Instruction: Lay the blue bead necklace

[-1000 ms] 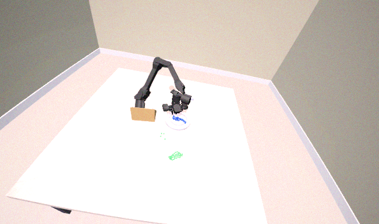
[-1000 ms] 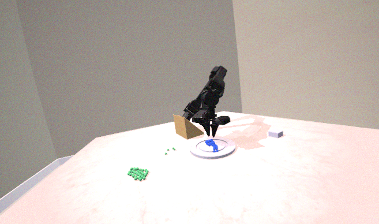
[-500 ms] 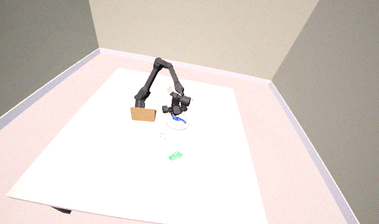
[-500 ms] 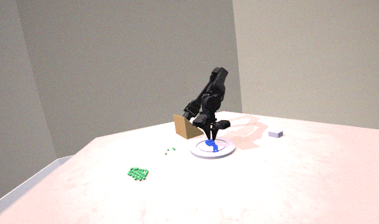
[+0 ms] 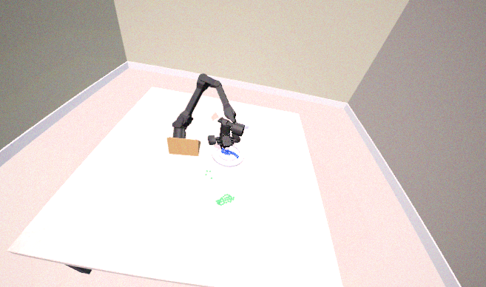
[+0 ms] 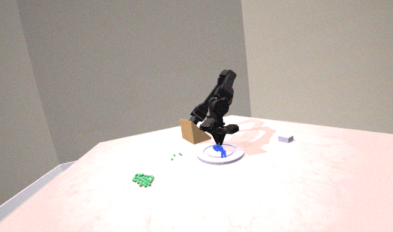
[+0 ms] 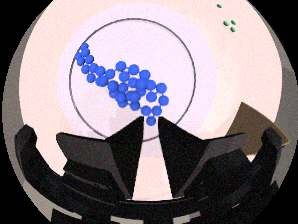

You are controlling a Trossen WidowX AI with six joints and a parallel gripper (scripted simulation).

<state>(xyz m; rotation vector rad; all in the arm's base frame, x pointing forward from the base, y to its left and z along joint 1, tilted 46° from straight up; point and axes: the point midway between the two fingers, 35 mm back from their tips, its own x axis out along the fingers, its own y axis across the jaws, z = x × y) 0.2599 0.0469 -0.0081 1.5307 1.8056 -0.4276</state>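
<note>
1. Blue bead necklace [image 5: 226, 152] [image 6: 219, 148] [image 7: 132, 95]: is lying bunched on the round bead board [image 5: 228, 165] [image 6: 221, 161] [image 7: 205, 75], mostly inside the dark ring line [image 6: 202, 150] [image 7: 195, 80]; it is not following the ring around.
2. Necklace ends: in the wrist view, one narrow end is reaching the ring line; the wider end is lying by the fingertips.
3. Gripper [image 5: 223, 148] [image 6: 219, 145] [image 7: 150, 120]: is pointing down over the board, its fingers standing slightly apart. One blue bead is showing in the narrow gap at the tips, apparently unclamped.
4. Green bead bunch [image 5: 225, 200] [image 6: 143, 180]: is resting on the table [image 5: 136, 222] [image 6: 259, 194] [image 7: 40, 75], well apart from the board.
5. Loose green beads [image 5: 211, 178] [image 6: 171, 159] [image 7: 233, 29]: are lying between that bunch and the brown wedge [image 5: 184, 146] [image 6: 188, 131] [image 7: 255, 130].
6. Pale block [image 5: 246, 127] [image 6: 286, 139]: is sitting apart from the board.
</note>
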